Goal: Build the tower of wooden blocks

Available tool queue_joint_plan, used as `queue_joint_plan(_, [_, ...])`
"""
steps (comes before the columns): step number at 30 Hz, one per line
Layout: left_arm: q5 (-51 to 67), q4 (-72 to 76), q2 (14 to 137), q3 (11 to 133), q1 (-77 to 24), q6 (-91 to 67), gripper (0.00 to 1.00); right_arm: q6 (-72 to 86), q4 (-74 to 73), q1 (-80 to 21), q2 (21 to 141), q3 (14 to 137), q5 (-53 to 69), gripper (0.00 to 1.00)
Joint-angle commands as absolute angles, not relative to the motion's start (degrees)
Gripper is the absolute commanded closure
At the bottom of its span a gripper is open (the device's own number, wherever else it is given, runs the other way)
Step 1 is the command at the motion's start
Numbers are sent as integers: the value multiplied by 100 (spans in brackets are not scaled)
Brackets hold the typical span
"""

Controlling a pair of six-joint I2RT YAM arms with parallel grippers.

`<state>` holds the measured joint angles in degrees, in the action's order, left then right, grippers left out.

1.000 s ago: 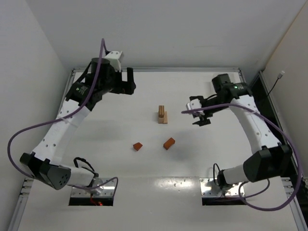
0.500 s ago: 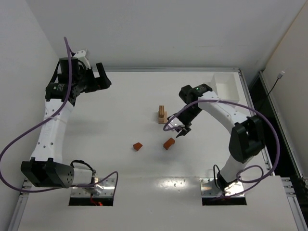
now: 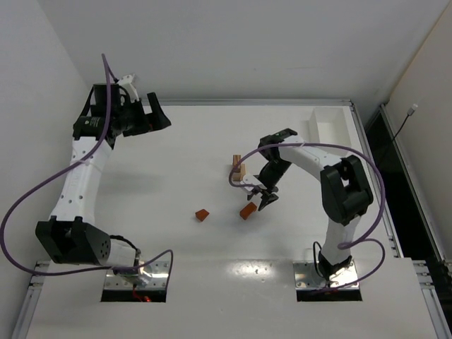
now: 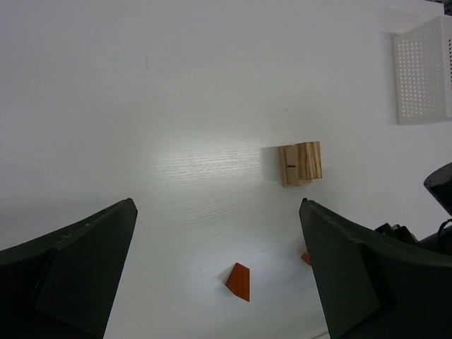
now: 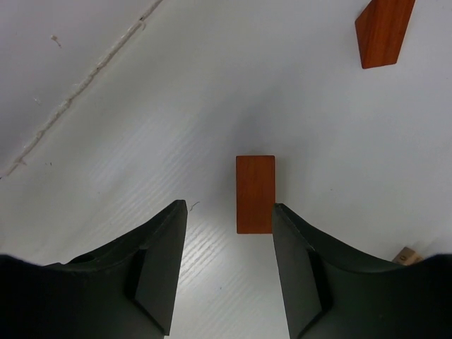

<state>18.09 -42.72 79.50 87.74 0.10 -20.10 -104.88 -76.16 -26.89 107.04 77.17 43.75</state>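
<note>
The wood block tower (image 3: 239, 168) is a short stack of light tan blocks at the table's middle; it also shows in the left wrist view (image 4: 300, 163). Two reddish-brown blocks lie loose in front of it: a rectangular one (image 3: 248, 210) and a smaller one (image 3: 203, 215). My right gripper (image 3: 265, 200) is open, low over the rectangular block (image 5: 255, 193), which lies just ahead of the fingertips, nearer the right finger. The smaller block (image 5: 383, 32) lies farther off. My left gripper (image 3: 157, 116) is open and empty, raised at the back left, looking down on the smaller block (image 4: 239, 282).
A white rectangular tray (image 3: 326, 126) stands at the back right corner; it also shows in the left wrist view (image 4: 422, 69). A raised rim (image 3: 233, 103) runs along the table's far edge. Purple cables hang from both arms.
My right gripper has swung from the right side in to the middle and down to the rectangular reddish-brown block. My left arm has pulled back toward the far left corner.
</note>
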Motion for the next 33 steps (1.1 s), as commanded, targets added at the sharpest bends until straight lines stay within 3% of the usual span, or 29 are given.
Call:
queue_joint_plan(1, [2126,-3964,7972,8895,79,-2170,0,-10398,-7919,-2698,10836,7910,4659,52])
queue_joint_plan(9, [2180,-3911,8139,8947,79,-2171,0,-9441,-7603,-2927,11259,8323,4044,53])
queue_joint_plan(33, [2180,-3806,8367,9053,79,-2224,0,-8859,-6162,-3270,10828,7357,3199,50])
